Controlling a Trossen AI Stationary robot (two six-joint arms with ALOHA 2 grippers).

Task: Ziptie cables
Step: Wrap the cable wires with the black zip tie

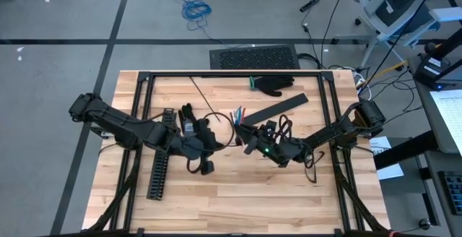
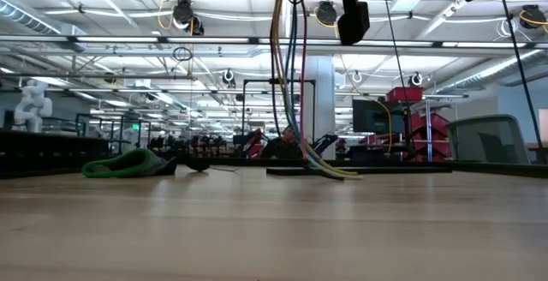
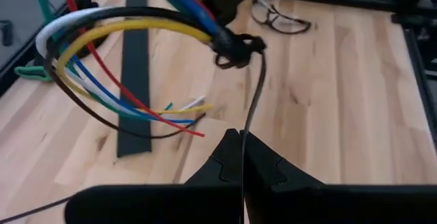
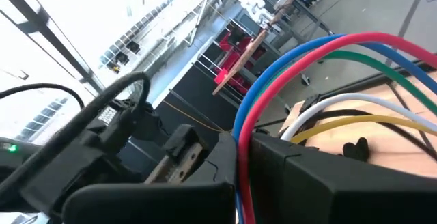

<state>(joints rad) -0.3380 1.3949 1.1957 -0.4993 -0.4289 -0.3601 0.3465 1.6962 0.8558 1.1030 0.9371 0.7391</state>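
Observation:
The cables (image 3: 116, 33), a bundle of white, yellow, blue, red, green and dark wires, arch in a loop above the table's middle (image 1: 225, 123). Their loose ends (image 2: 330, 172) rest on the wood. A thin dark ziptie (image 3: 235, 45) is cinched round the bundle, and its tail runs down into my left gripper (image 3: 243, 150), which is shut on it. My right gripper (image 4: 240, 154) is shut on the bundle, just right of the ziptie (image 1: 247, 137). In the high view my left gripper (image 1: 214, 141) sits left of the loop. My left gripper pinches the ziptie's thin tail (image 3: 246, 125) between its two fingertips, coming slanting down from the table's left. The tail runs straight from the fingers up to the ziptie's head on the bundle. My right gripper pinches the cable bundle between its fingers, the blue and red wires (image 4: 240, 125) showing at the gap. The fingers lie across the wires. The bundle is lifted, arching away from the hold, with its loose ends (image 3: 184, 118) down on the table.
A flat black strip (image 1: 279, 108) lies behind the cables. A long black slotted channel (image 1: 159, 166) lies at the left, a black glove with a green cuff (image 1: 273, 84) at the far edge, and glasses (image 3: 281, 19) on the wood. The near half of the table (image 1: 238, 201) is mostly bare wood.

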